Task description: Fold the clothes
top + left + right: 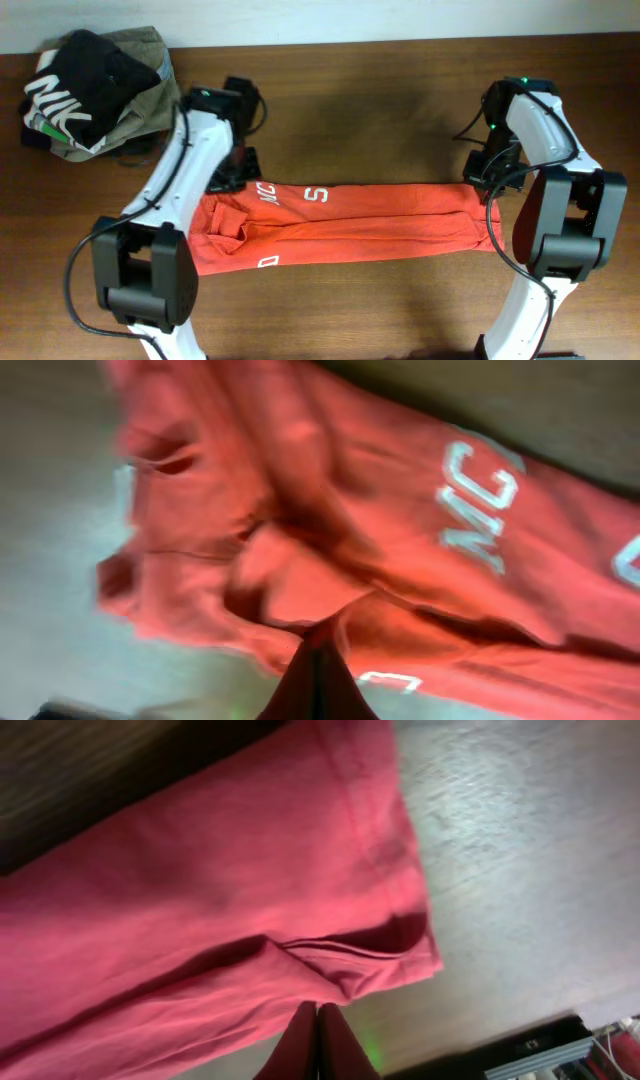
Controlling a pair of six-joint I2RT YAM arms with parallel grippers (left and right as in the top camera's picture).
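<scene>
The red-orange T-shirt [350, 225] lies folded into a long strip across the middle of the table, with white letters showing near its left end. My left gripper [228, 178] is at the strip's far left edge. In the left wrist view its fingers [318, 660] are shut, and the shirt's [330, 490] wrinkles bunch at the fingertips. My right gripper [483, 178] is at the strip's far right corner. In the right wrist view its fingers [318, 1012] are shut at a folded hem of the shirt [200, 890].
A black garment with white letters [85, 75] lies on a khaki-olive garment [150, 50] at the back left corner. The brown wooden table [380, 100] shows behind and in front of the shirt. Both arm bases stand at the front edge.
</scene>
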